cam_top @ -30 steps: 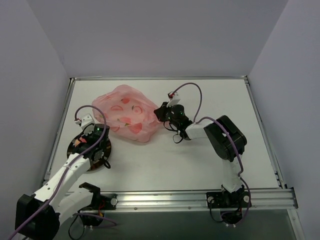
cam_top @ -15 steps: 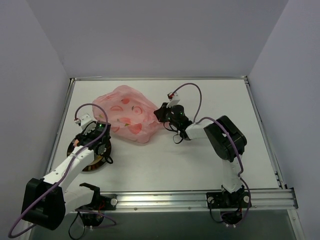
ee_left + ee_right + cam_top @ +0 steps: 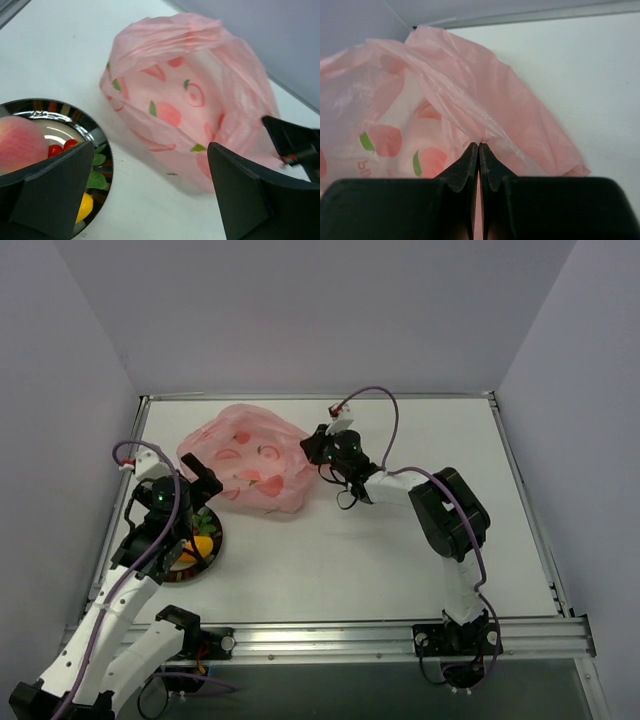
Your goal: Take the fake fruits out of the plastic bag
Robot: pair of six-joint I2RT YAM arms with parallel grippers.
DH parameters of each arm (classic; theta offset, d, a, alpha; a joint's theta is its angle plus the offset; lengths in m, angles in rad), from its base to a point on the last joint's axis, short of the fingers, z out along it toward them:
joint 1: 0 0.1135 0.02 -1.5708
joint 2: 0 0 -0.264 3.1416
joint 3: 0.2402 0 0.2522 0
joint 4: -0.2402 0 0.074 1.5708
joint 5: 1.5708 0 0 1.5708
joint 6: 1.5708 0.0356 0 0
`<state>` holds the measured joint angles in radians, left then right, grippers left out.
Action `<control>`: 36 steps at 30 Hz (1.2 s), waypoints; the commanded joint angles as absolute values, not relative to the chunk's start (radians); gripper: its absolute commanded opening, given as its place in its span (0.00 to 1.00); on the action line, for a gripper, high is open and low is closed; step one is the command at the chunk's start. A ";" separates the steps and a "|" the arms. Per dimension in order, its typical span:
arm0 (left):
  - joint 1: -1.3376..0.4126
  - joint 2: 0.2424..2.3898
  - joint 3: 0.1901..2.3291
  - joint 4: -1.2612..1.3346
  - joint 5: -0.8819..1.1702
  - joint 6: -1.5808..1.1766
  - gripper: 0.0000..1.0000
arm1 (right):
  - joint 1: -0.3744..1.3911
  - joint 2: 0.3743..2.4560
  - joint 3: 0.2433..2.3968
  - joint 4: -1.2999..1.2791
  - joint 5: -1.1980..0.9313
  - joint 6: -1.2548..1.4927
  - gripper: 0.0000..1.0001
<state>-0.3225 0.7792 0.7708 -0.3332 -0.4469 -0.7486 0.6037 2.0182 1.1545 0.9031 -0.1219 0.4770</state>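
The pink plastic bag (image 3: 250, 462) lies at the back left of the table, crumpled, with red fruit prints (image 3: 186, 95). My right gripper (image 3: 309, 448) is shut on a fold at the bag's right edge (image 3: 478, 145). Fake fruits rest on the dark round plate (image 3: 207, 562). The left wrist view shows a pinkish-red round one (image 3: 20, 142), a red one with green leaves (image 3: 60, 149) and a yellow one (image 3: 85, 206). My left gripper (image 3: 203, 502) hangs open above the plate's far side, holding nothing (image 3: 150, 150). What the bag holds is hidden.
The plate's shiny rim (image 3: 75, 112) sits close to the bag's near side. A raised metal rail (image 3: 400, 635) runs along the front edge, and grey walls close in the left, back and right sides.
My left gripper has opened and risen off the plate, shifting back, and the fruits on the plate now show. My right gripper has drawn the bag's edge slightly back and left.
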 commanded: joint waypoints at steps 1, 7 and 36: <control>-0.327 0.712 0.867 -0.370 -0.305 -0.647 0.94 | 0.614 2.071 1.288 0.910 -0.042 0.528 0.00; -0.327 0.624 0.948 -0.523 -0.259 -0.531 0.94 | 0.650 2.249 1.584 0.870 0.129 0.609 0.00; -0.321 0.604 1.031 -0.529 -0.219 -0.402 0.94 | 0.663 1.398 1.082 0.602 0.089 0.356 1.00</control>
